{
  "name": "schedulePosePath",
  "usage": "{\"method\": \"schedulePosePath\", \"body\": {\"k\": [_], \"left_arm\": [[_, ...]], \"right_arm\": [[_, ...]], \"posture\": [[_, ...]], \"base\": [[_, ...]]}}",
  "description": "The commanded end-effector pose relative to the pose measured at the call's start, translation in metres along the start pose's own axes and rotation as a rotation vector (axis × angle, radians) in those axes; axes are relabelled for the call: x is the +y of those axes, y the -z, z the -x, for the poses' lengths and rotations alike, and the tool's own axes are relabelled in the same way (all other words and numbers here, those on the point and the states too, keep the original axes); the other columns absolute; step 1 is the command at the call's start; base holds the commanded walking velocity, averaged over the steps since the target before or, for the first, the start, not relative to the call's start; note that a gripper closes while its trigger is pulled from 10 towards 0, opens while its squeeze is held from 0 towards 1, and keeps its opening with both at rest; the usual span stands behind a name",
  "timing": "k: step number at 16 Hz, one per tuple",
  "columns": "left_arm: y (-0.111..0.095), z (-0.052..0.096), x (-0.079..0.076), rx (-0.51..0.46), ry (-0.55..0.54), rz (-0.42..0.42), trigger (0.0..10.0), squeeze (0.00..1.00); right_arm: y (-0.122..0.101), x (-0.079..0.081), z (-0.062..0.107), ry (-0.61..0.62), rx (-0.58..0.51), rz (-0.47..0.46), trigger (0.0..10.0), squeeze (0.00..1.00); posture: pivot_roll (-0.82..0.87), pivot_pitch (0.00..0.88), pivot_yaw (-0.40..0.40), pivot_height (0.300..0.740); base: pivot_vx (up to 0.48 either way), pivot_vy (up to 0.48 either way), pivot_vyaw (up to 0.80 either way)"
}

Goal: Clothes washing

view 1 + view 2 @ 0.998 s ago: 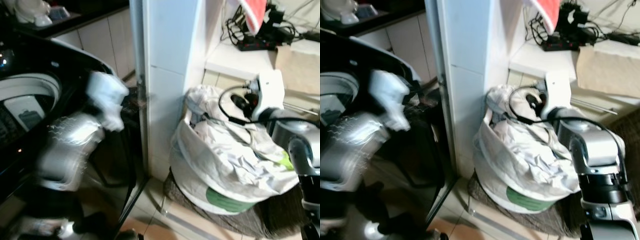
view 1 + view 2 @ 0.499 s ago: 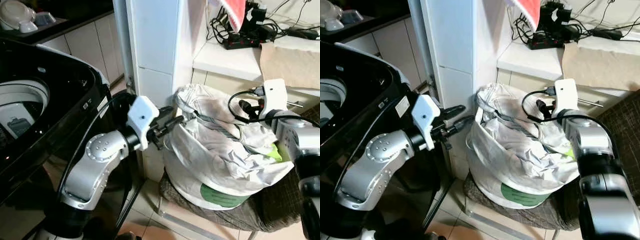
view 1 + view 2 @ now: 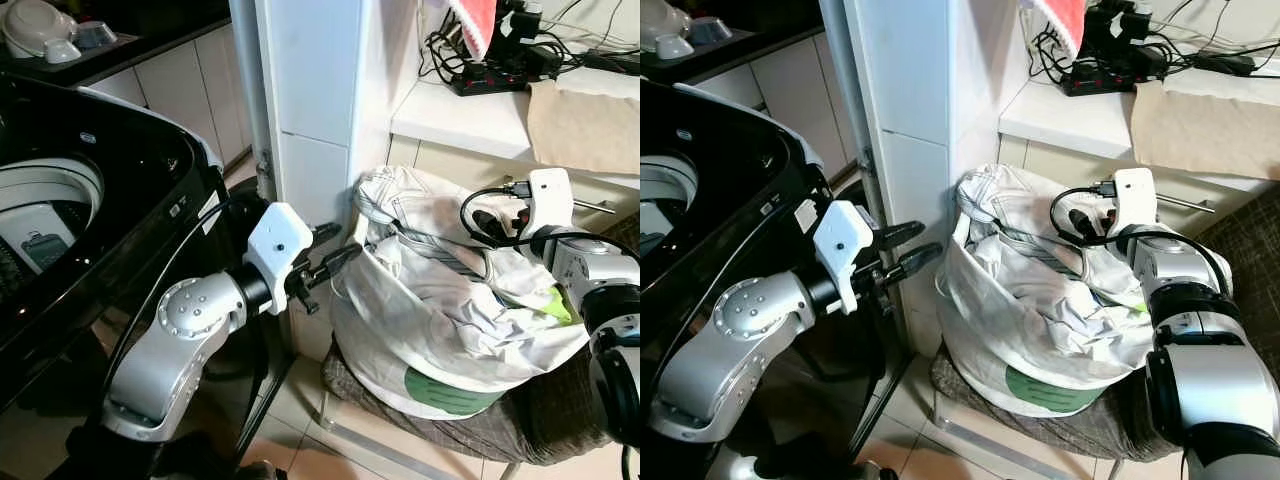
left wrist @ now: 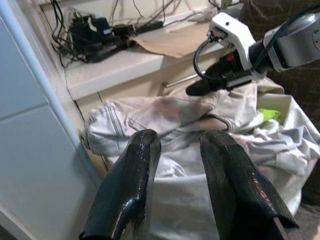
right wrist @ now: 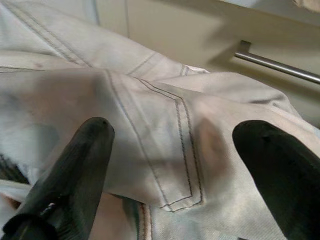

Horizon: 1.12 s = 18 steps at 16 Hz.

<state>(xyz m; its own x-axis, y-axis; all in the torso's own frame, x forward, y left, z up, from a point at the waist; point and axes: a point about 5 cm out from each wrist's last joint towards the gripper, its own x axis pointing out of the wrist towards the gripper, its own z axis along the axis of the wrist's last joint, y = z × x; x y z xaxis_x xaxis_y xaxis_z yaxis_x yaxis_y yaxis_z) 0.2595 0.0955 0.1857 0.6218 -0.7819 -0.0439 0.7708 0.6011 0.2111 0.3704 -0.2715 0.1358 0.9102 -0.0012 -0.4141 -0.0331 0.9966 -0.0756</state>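
Probably home laundry corner, washing machine [image 3: 60, 200], laundry bag [image 3: 440, 340]

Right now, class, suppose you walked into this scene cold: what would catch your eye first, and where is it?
First, the bulging white laundry bag heaped with pale clothes, on a brown seat beside the white pillar. Next, the two silver arms closing on it: the left tool open at the bag's near edge, the right tool open over a stitched garment on top. To the left stands the open black washing machine.
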Motion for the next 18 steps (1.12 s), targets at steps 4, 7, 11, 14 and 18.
{"method": "schedulePosePath", "body": {"k": [4, 7, 11, 14, 18], "left_arm": [[-0.004, 0.006, -0.002, 0.018, 0.02, -0.014, 10.0, 0.0], [-0.002, 0.012, -0.007, 0.044, 0.057, -0.01, 10.0, 0.0], [-0.001, 0.019, -0.023, 0.051, 0.172, 0.021, 10.0, 0.0], [0.001, 0.019, -0.03, 0.06, 0.197, 0.033, 10.0, 0.0], [0.002, 0.017, -0.028, 0.065, 0.189, 0.029, 10.0, 0.0]], "right_arm": [[0.017, -0.009, 0.0, 0.156, 0.073, 0.041, 10.0, 1.0], [0.037, -0.01, 0.002, 0.174, 0.17, 0.094, 10.0, 0.0], [0.051, -0.014, 0.005, 0.193, 0.225, 0.133, 10.0, 0.0], [0.052, -0.011, 0.005, 0.16, 0.235, 0.138, 0.0, 0.0], [0.051, -0.012, 0.005, 0.153, 0.238, 0.14, 0.0, 0.0]], "posture": [[0.08, 0.084, 0.054, 0.74], [0.1, 0.098, 0.062, 0.74], [0.11, 0.105, 0.065, 0.74], [0.1, 0.096, 0.061, 0.74], [0.09, 0.093, 0.057, 0.74]], "base": [[0.0, 0.0, 0.0], [0.0, 0.0, 0.0], [0.0, 0.0, 0.0], [0.0, 0.0, 0.0], [0.0, 0.0, 0.0]]}}
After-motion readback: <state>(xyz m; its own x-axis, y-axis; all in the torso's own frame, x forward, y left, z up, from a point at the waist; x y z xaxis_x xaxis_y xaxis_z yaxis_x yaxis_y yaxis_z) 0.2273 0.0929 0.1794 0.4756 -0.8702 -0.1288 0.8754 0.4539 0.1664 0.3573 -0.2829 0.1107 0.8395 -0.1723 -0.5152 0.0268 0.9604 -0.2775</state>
